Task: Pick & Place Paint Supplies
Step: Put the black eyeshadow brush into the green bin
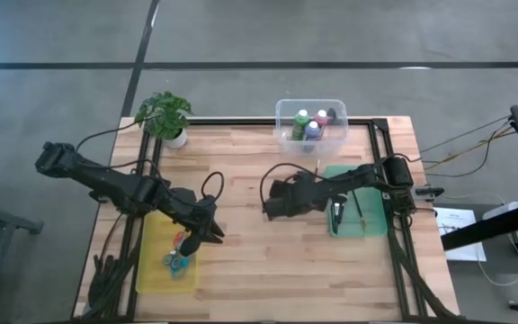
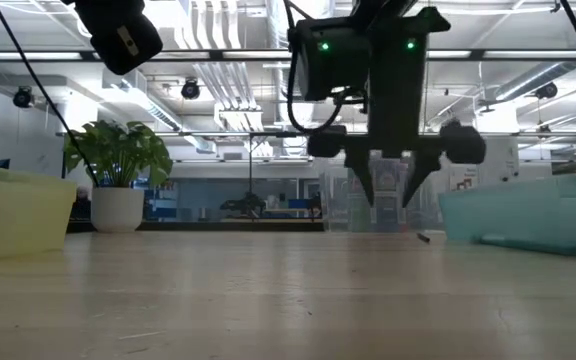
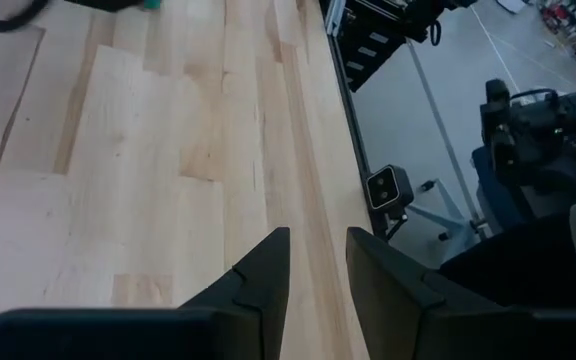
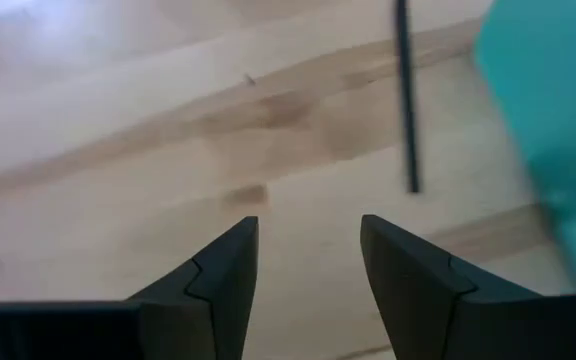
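Green, pink and blue paint bottles [image 1: 311, 126] stand in a clear box [image 1: 285, 118] at the table's far edge. Red- and blue-handled scissors [image 1: 178, 252] lie in a yellow tray [image 1: 156, 270] at the near left. Brushes [image 1: 340, 212] lie in a green tray [image 1: 371, 225] on the right. One thin dark brush [image 4: 406, 100] lies on the wood beside that tray. My right gripper [image 1: 298, 191] [image 4: 308, 260] hangs open, fingers down, above bare table mid-table [image 2: 388, 200]. My left gripper [image 1: 216, 234] [image 3: 318, 270] is open and empty just right of the yellow tray.
A potted green plant [image 1: 165, 115] stands at the far left corner. Black frame rails [image 1: 380, 135] run along the far and side edges. Cables [image 1: 209, 184] loop over the wood near both arms. Bare wood lies between the two trays toward the near edge.
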You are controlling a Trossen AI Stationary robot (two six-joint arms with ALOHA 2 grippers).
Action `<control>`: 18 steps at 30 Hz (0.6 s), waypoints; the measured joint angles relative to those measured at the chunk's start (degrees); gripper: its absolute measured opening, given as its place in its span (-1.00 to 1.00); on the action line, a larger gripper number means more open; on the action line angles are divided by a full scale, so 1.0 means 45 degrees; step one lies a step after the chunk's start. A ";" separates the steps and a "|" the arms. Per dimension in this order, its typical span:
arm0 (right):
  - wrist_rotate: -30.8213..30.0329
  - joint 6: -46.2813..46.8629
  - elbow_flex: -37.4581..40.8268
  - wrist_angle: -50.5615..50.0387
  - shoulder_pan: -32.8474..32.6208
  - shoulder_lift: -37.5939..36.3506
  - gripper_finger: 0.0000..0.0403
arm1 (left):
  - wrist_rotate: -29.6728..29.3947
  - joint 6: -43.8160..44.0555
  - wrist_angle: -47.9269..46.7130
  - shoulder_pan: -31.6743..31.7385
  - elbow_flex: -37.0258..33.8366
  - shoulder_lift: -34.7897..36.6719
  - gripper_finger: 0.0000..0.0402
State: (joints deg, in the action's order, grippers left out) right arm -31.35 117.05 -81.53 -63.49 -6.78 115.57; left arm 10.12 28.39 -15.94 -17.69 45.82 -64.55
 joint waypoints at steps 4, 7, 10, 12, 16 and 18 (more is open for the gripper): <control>-0.0010 0.0805 0.0204 0.0851 0.0300 -0.0010 -0.12 | 0.0117 0.0071 0.0000 0.0000 0.0001 0.0000 -0.44; 0.0035 0.0877 0.0475 0.1738 0.0462 -0.0010 -0.12 | 0.0215 0.0089 0.0000 0.0000 0.0000 0.0000 -0.44; 0.0265 0.0952 0.0755 0.2659 0.0593 -0.0010 -0.12 | 0.0240 0.0086 -0.0003 0.0000 0.0000 0.0000 -0.44; 0.0369 0.1007 0.0987 0.3441 0.0648 0.0008 -0.12 | 0.0240 0.0049 -0.0005 0.0000 0.0000 0.0000 -0.44; 0.0929 0.0700 0.1126 0.4725 0.0645 0.0315 -0.12 | 0.0245 0.0041 -0.0037 0.0000 0.0005 0.0001 -0.44; 0.1217 -0.0433 0.0977 0.5530 0.0453 0.0311 -0.12 | 0.0240 0.0041 -0.0102 0.0000 0.0000 0.0106 -0.44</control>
State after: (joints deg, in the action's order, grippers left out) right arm -25.88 115.10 -77.14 -38.61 -4.75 116.97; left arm 11.20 28.58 -16.40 -17.69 45.82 -64.08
